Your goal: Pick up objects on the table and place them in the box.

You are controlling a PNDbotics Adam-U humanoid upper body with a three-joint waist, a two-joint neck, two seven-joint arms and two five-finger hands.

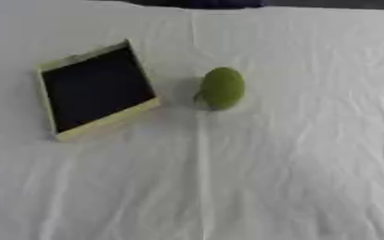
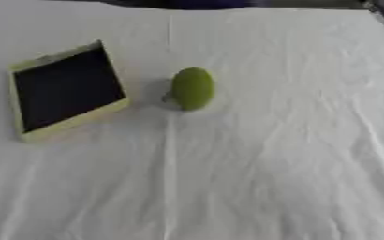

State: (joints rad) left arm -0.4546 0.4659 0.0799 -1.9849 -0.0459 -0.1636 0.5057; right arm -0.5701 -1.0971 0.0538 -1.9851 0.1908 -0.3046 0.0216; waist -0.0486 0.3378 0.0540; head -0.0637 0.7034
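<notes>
Table [image 1: 293, 178] under a wrinkled white cloth, filling nearly the whole view, creases running toward the near edge. Toward the left edge, a shallow pale-yellow square box [image 1: 103, 122] with a dark inside, turned askew, one corner pointing at the far edge; open side up, probably so things can be dropped straight in. Just beside its right wall, apart from it, a small green rounded object, fruit-like [image 1: 222, 87], lying on the cloth near the middle, not yet in the box. Set close, likely to keep the carry short. Only part of a robot hand at the top right corner of the right eye view, its fingers out of sight, so spread or curled cannot be told. Nothing picked up so far; task apparently at its start.
</notes>
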